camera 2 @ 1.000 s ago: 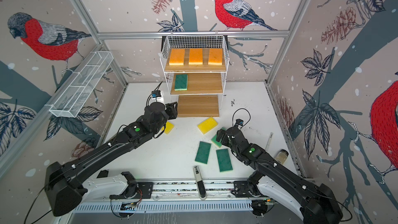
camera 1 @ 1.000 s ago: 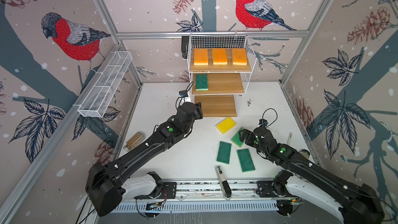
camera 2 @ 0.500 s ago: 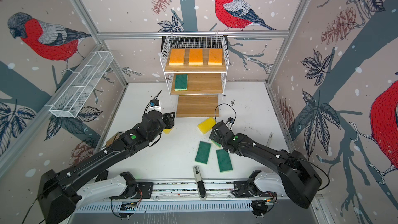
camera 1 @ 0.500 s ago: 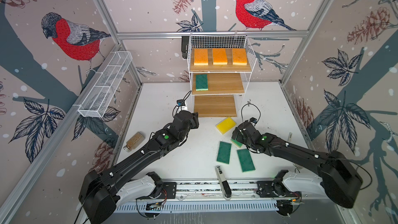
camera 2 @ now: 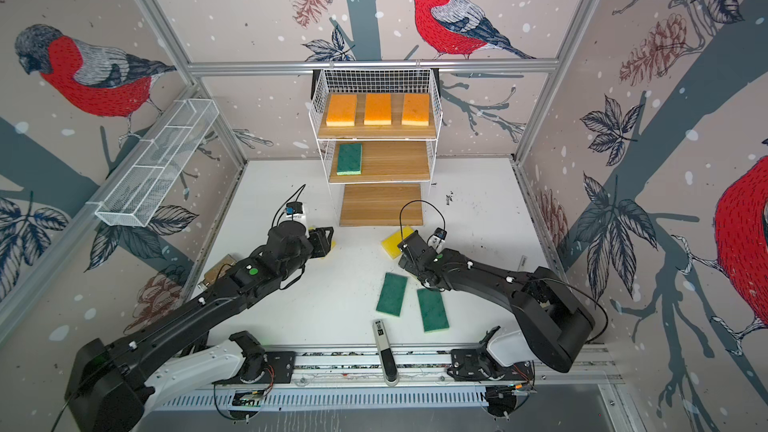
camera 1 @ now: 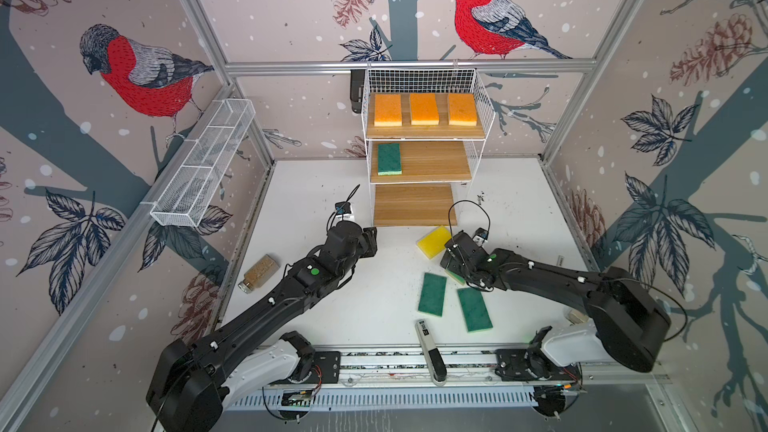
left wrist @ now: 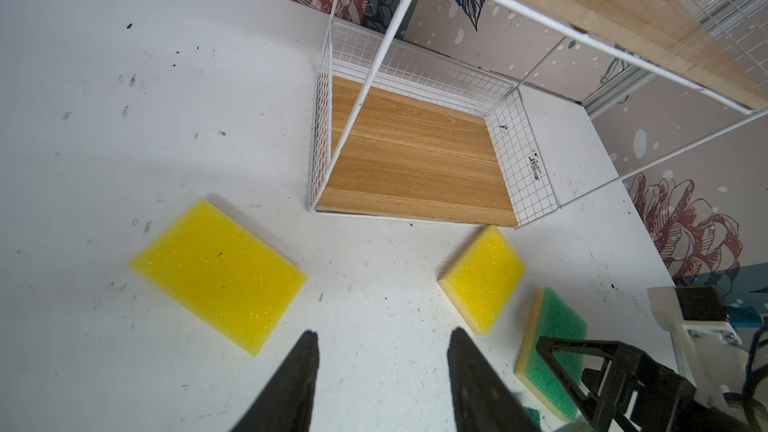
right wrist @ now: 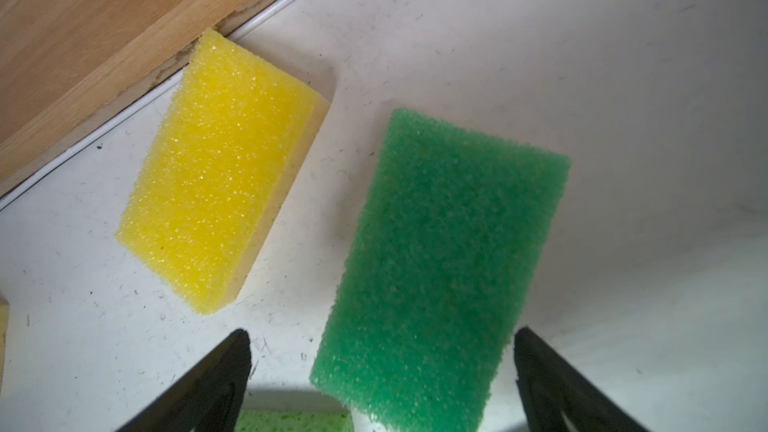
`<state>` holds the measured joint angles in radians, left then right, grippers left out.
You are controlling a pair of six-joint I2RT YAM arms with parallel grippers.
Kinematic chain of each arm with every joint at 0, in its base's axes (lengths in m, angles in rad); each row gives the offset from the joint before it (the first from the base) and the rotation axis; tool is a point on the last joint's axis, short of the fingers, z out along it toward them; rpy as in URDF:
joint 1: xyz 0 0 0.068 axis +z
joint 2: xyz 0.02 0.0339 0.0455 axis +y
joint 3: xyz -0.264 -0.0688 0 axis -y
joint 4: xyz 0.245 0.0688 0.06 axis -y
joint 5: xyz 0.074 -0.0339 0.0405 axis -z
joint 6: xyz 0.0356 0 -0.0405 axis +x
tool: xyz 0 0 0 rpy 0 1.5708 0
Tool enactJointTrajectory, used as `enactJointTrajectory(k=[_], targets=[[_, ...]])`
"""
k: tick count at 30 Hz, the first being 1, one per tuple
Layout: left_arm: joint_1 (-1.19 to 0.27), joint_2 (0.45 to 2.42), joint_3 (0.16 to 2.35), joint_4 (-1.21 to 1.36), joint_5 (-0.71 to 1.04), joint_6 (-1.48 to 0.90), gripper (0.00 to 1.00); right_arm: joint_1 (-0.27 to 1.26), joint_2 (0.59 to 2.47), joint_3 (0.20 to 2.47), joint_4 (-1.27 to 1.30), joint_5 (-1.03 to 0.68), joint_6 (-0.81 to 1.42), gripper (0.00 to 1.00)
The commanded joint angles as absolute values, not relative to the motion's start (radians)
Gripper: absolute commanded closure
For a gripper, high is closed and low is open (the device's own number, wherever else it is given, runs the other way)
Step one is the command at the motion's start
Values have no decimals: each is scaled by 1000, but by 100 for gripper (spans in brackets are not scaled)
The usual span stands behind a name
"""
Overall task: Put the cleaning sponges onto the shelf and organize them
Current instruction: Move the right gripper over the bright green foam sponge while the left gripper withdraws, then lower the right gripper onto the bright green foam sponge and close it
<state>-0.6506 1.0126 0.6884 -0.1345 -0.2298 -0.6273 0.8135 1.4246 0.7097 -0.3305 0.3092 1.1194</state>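
Green sponge (camera 1: 456,277) part-hidden under right tool (right wrist: 382,332) — open, empty; left tool (left wrist: 383,332) open, empty.

Walls: pale wallpaper (camera 1: 291,14), red-breasted birds, pine cones, dark branches; aluminium frame (camera 1: 407,65) at the corners. Floor: white tabletop (camera 1: 307,201), scuffed, speckled, beneath the left claw (camera 1: 371,242). Fixture: white mesh trough (camera 1: 203,160), wall-mounted, well apart leftward of that claw.

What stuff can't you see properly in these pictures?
Flat yellow rectangular sponge: clear from the left wrist, nearly hidden under the left gripper in both top views.
Green-topped foam sponge: mostly under the right gripper in both top views.
Small glass jar of brown grains: half behind the left arm in a top view.
Slim white-and-black handheld device: label too small to read.
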Motion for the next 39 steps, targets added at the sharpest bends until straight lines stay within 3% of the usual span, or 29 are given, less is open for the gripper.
enactJointTrajectory(k=[1, 15, 21, 34, 39], targets=[[-643, 1004, 673, -100, -209, -621, 48, 816, 1444, 717, -357, 328, 1150, 3], [-614, 984, 619, -64, -175, -642, 48, 825, 1495, 716, -359, 325, 1163, 10], [-601, 978, 598, -45, -162, -658, 49, 793, 1519, 713, -346, 327, 1127, 26], [-597, 1015, 611, -33, -143, -679, 49, 648, 1420, 625, -363, 314, 1013, 26], [-596, 1031, 618, -18, -123, -696, 49, 607, 1314, 564, -386, 305, 981, 18]])
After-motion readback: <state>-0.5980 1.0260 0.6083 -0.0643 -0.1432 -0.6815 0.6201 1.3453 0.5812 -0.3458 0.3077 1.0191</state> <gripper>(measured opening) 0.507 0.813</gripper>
